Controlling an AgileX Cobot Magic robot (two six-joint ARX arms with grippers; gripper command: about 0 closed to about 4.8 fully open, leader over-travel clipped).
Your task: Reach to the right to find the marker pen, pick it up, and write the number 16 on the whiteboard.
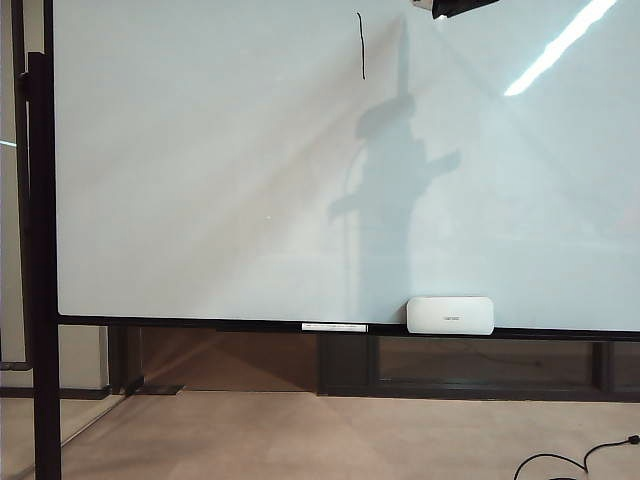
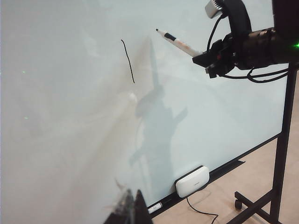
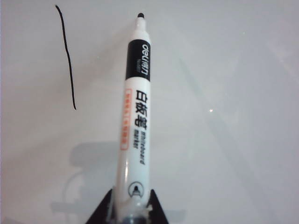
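Upper middle of the whiteboard (image 1: 250, 200): "1" drawn, "6" pending.
My right hand (image 3: 127, 205) pinches the marker pen (image 3: 136, 107), tip beside the stroke (image 1: 361, 45); a slanted touchdown could smear. Left hand (image 2: 131, 210): empty.

The marker pen (image 3: 136, 107) carries the brand "deli" in white on its black collar, with large black Chinese characters and "whiteboard marker" along the white barrel. On the whiteboard (image 1: 200, 180) stands one black stroke (image 1: 361, 45), reading as a "1". The eraser block (image 1: 450, 315) bears small lettering too faint to read.
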